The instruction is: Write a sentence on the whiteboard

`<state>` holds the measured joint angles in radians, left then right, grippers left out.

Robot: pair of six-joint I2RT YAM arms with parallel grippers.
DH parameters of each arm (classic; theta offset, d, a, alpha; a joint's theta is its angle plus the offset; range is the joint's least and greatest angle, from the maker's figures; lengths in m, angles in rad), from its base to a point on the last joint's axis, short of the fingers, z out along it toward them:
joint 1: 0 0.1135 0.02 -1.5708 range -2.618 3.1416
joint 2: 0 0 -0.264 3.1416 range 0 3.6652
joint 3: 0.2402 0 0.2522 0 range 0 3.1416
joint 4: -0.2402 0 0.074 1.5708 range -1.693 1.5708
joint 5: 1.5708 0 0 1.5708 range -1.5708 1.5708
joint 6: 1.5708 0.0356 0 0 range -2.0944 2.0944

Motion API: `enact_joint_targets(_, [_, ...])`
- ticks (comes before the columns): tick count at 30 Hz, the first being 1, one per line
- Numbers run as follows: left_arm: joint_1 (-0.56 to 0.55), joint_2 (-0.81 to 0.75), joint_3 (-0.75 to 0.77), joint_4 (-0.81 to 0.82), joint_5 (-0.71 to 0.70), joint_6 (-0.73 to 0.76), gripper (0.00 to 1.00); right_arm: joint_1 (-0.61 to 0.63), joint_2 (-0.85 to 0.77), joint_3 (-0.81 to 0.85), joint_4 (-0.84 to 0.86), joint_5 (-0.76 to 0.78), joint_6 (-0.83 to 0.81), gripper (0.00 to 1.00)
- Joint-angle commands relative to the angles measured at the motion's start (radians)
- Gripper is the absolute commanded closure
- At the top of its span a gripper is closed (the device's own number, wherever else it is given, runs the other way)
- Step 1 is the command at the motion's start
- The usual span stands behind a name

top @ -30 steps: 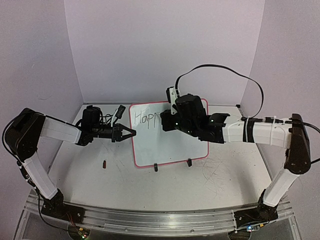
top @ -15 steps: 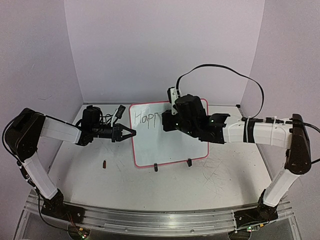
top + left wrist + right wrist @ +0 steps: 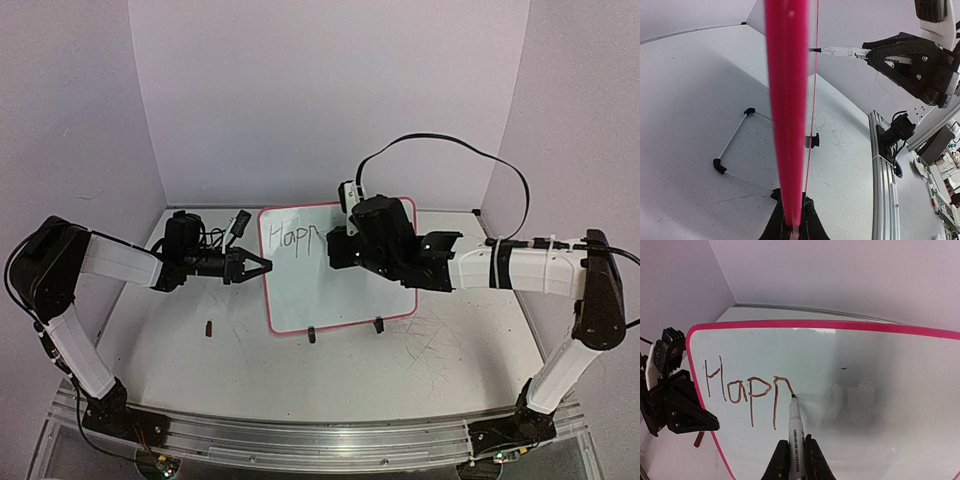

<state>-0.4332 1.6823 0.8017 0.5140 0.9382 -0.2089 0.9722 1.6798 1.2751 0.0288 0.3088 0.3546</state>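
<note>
The whiteboard [image 3: 312,290], glossy white with a red-pink frame and black clip feet, stands tilted at the table's middle. The sentence [image 3: 745,390] reads "Hap" plus a half-drawn second "p" in brownish marker at the board's upper left; it also shows in the top view [image 3: 292,237]. My right gripper [image 3: 797,460] is shut on a white marker [image 3: 796,427] whose tip touches the board at the end of the last stroke. My left gripper [image 3: 262,266] is shut on the board's left frame edge [image 3: 787,115], which fills its wrist view as a pink bar.
A small dark marker cap [image 3: 209,327] lies on the tabletop left of the board. The board's wire stand and black feet [image 3: 735,150] rest behind it. Purple walls close in the back and sides. The right arm's black cable [image 3: 470,150] loops above the board.
The right gripper and marker have moved slightly right and down along the board, adding the curve of the second "p". The left arm has not moved.
</note>
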Motion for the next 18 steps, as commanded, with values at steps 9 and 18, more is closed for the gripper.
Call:
enact_joint_targets(9, [-0.009,-0.032,0.010,-0.022,-0.030,0.036,1.00,0.009,0.033,0.040,-0.002,-0.029,0.018,1.00])
enact_joint_targets(18, [-0.009,-0.030,0.011,-0.023,-0.035,0.036,1.00,0.009,0.010,0.070,0.010,-0.030,-0.009,1.00])
